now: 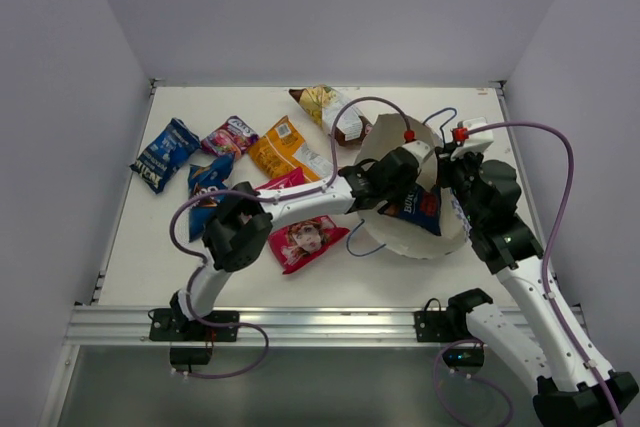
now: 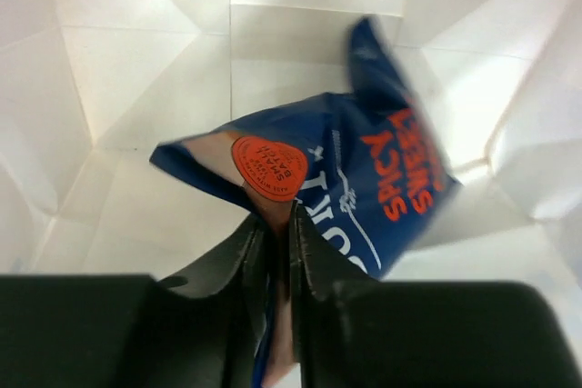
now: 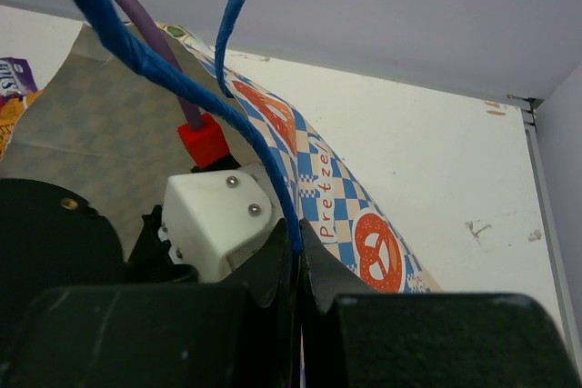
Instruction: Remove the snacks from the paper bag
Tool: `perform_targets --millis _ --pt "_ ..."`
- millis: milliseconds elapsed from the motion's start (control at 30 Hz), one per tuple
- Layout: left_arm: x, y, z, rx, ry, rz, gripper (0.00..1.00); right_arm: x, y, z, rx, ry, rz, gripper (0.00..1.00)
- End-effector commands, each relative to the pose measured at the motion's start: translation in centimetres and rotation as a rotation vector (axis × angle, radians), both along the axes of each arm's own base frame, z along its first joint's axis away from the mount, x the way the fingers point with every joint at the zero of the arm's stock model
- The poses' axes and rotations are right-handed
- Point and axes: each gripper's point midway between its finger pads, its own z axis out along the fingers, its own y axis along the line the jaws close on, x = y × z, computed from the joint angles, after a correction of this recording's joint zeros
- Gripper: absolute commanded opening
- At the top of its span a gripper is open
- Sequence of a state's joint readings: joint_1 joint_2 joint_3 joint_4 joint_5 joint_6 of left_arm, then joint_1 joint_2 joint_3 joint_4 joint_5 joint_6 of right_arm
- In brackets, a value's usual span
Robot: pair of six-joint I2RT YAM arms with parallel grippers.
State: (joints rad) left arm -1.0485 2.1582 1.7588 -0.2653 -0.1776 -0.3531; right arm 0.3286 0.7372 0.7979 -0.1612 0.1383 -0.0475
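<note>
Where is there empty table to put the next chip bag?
Bare table lies at the near left, between the red-pink packet and the left edge, and along the near edge before the paper bag. Crowded: the far left, around the orange packet.

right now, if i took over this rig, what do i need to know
Left gripper: inside the paper bag, shut on a dark blue packet.
Right gripper: shut on the bag's rim, by the cord handle.
Done, out on the table: blue packet, second blue packet, purple-pink packet, orange packet, yellow-white packet, red-pink packet.
Left: lift the held packet out; no other shows in the bag.
</note>
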Motion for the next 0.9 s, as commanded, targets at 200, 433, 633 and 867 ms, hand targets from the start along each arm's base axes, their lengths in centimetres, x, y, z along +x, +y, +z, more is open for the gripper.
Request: perform_targets --millis 200,433,633,867 --pt "-2.5 4.6 18.0 -0.243 -0.146 -0.011 0.15 0.6 -1.5 1.1 -0.002 -0.04 -0.097 0.0" --pt "-2.3 16.7 25.2 -0.275 -0.212 0.184 0.11 1.0 -3.4 0.5 0.0 -0.015 -0.217 0.0" --pt "3.7 30.0 26.2 -0.294 -0.273 0.488 0.06 1.2 -3.5 0.1 0.009 0.001 -0.235 0.0" --pt "12.4 36.5 23.9 -0.39 -0.269 0.616 0.01 1.2 -3.0 0.0 0.038 0.019 -0.219 0.0"
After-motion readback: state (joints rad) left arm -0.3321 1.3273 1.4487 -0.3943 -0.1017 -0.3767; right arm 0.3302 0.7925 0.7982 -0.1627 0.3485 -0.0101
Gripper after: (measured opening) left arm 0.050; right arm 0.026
